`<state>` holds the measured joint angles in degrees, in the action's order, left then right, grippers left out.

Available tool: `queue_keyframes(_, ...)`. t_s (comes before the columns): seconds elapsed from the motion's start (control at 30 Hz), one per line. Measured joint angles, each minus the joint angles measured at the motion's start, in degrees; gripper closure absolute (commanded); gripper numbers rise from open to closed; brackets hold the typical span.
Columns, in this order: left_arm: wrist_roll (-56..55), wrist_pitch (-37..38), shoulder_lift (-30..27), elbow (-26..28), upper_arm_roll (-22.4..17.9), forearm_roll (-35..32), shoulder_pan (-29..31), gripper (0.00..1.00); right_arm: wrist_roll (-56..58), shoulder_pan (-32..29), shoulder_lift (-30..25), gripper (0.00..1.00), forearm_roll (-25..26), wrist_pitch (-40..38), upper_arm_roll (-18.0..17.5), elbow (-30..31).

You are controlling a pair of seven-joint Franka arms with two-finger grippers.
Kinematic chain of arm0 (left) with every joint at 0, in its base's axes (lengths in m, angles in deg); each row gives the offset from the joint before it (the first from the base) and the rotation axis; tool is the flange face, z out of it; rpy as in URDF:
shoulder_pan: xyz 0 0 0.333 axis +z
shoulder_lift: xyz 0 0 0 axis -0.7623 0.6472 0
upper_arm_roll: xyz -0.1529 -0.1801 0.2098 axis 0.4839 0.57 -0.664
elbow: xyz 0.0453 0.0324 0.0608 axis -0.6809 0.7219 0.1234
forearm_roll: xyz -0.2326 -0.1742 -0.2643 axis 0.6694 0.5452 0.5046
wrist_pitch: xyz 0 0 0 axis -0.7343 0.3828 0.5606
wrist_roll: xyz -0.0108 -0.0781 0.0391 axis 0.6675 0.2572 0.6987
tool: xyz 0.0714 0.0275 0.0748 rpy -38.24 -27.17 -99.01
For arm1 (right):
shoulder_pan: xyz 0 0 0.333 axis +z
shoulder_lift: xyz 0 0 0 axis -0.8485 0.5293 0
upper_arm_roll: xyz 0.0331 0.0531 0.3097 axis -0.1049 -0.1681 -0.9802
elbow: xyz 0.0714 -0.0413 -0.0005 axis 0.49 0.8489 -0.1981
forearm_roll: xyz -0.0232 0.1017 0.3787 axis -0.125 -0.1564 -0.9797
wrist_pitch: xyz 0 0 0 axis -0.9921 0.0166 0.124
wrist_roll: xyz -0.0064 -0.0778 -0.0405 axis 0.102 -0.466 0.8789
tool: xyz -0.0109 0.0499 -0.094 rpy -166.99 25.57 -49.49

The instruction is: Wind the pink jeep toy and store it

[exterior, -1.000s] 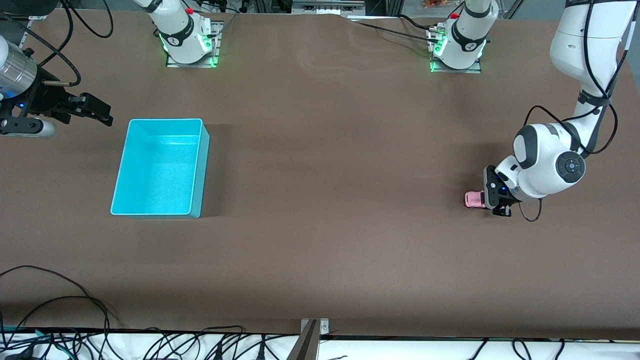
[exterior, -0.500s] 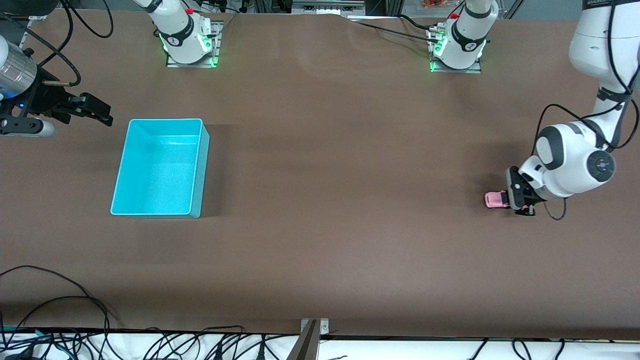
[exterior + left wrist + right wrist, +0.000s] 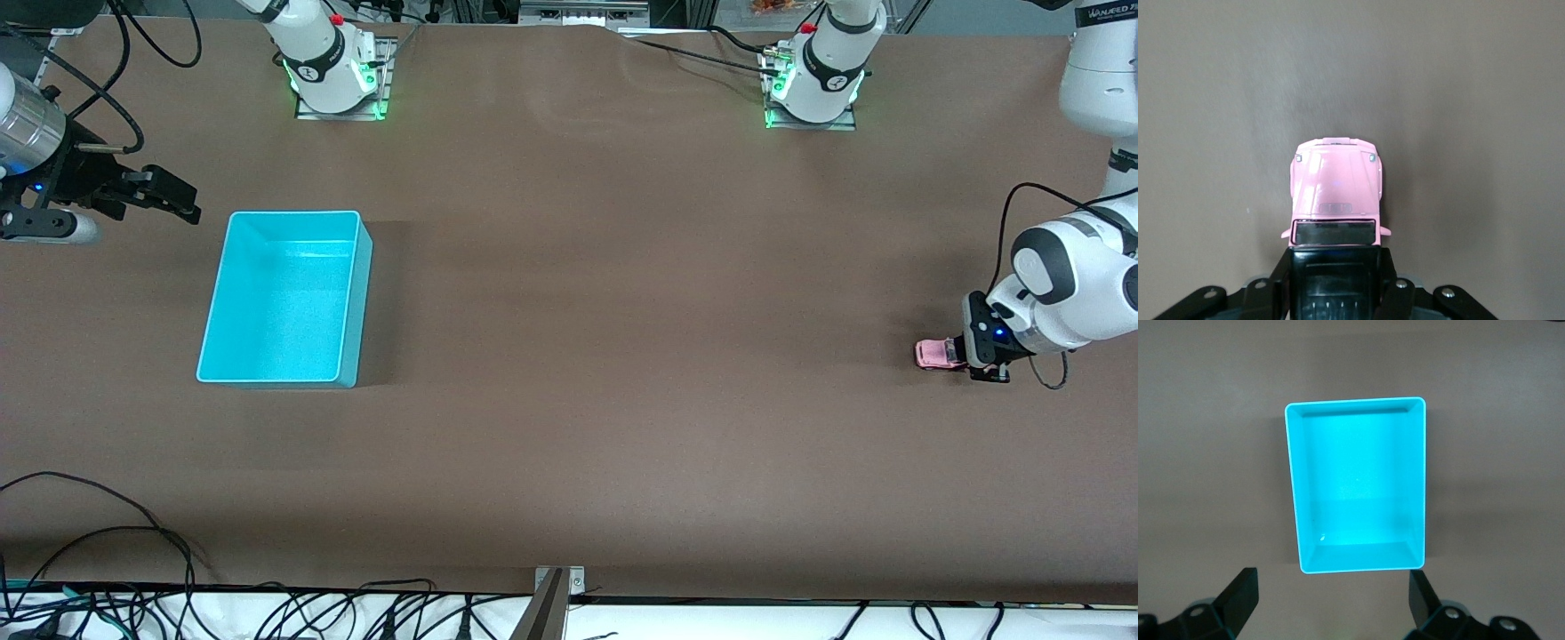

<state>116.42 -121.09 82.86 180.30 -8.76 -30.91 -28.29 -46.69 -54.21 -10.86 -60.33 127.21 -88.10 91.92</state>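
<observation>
At the right edge of the frame, toward the left arm's end of the brown worktop (image 3: 622, 356), the left gripper (image 3: 967, 354) sits low and is clamped on the rear of the pink jeep toy (image 3: 933, 355), whose wheels are down on the worktop and whose hood points toward the cyan bin (image 3: 283, 298). That bin stands well apart at mid-left of the frame, an open rectangular tub with nothing in it. The waiting right gripper (image 3: 169, 197) hangs at the upper left, beside the bin, fingers spread wide
</observation>
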Motion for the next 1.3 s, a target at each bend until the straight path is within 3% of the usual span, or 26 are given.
queue_keyframes(0.47, 2.3, -0.1, 1.2, -1.9, -2.8, 0.0, 0.1, 0.91, 0.0, 0.0, 0.0, 0.0, 0.0, 0.0, 0.0, 0.0)
queue_keyframes(0.87, 2.3, -0.1, 1.5, -2.4, -2.9, 0.4, 1.0, 0.89, 0.0, 0.0, 0.0, 0.0, 0.0, 0.0, 0.0, 0.0)
queue_keyframes(0.9, 2.3, -0.1, 1.5, -2.4, -2.9, 0.4, 1.0, 0.82, 0.0, 0.0, 0.0, 0.0, 0.0, 0.0, 0.0, 0.0)
queue_keyframes(0.93, 2.3, -0.1, 1.5, -2.5, -2.9, 0.4, 1.1, 0.68, 0.0, 0.0, 0.0, 0.0, 0.0, 0.0, 0.0, 0.0)
queue_keyframes(0.97, 2.3, -0.1, 1.5, -2.5, -2.9, 0.4, 1.1, 0.44, 0.0, 0.0, 0.0, 0.0, 0.0, 0.0, 0.0, 0.0)
queue_keyframes(1.0, 2.3, -0.1, 1.5, -2.5, -2.9, 0.4, 1.1, 0.14, 0.0, 0.0, 0.0, 0.0, 0.0, 0.0, 0.0, 0.0)
queue_keyframes(1.03, 2.3, -0.1, 1.5, -2.5, -2.9, 0.4, 1.1, 0.0, 0.0, 0.0, 0.0, 0.0, 0.0, 0.0, 0.0, 0.0)
queue_keyframes(1.3, 2.3, 0.1, 2.9, -2.5, -3.2, 0.4, 1.2, 0.0, 0.0, 0.0, 0.0, 0.0, 0.0, 0.0, 0.0, 0.0)
